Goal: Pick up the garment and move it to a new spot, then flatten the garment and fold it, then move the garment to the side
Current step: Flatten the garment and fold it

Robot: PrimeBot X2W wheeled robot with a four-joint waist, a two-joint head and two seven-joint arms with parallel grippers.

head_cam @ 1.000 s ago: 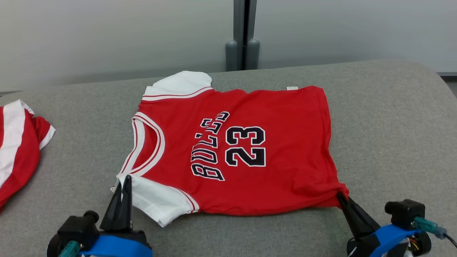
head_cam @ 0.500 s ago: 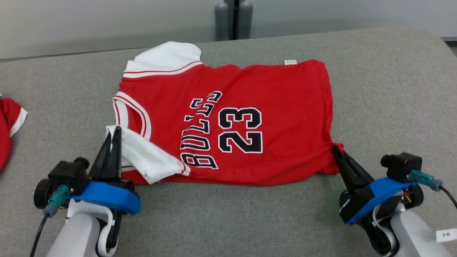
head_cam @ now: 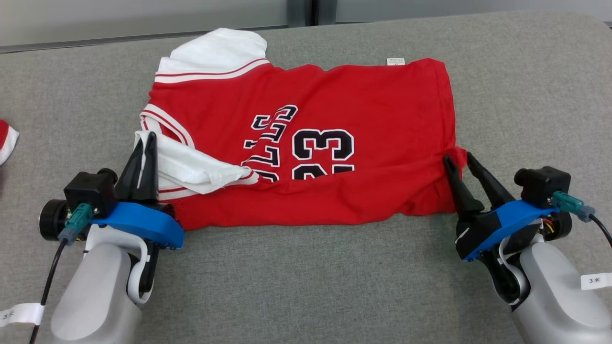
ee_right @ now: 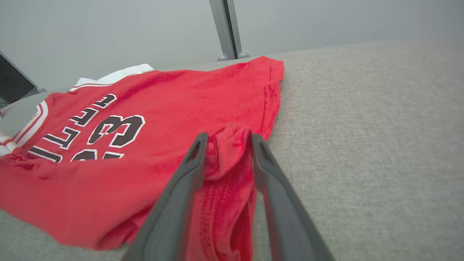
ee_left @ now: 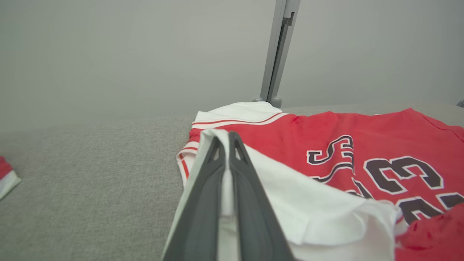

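The garment (head_cam: 334, 100) is a red jersey with white sleeves and black "BULLS 23" lettering, lying on the grey table (head_cam: 526, 86), its near edge folded up over the print. My left gripper (head_cam: 148, 139) is shut on the white near sleeve (ee_left: 290, 195), which lies folded over the red front. In the left wrist view the fingers (ee_left: 206, 188) pinch white cloth between them. My right gripper (head_cam: 458, 157) stands open at the jersey's near right corner. That red hem corner (ee_right: 226, 152) lies loose between the parted fingers (ee_right: 181, 195).
A second red and white garment (head_cam: 5, 136) pokes in at the table's left edge. Behind the table stand a pale wall and a grey post (ee_left: 277, 50). Bare grey table surface lies to the right (ee_right: 380, 127) and in front of the jersey.
Both grippers carried the jersey's near edge away from me, folding it over the lettering. The right gripper has just opened and let go of the corner. The camera has tilted down.
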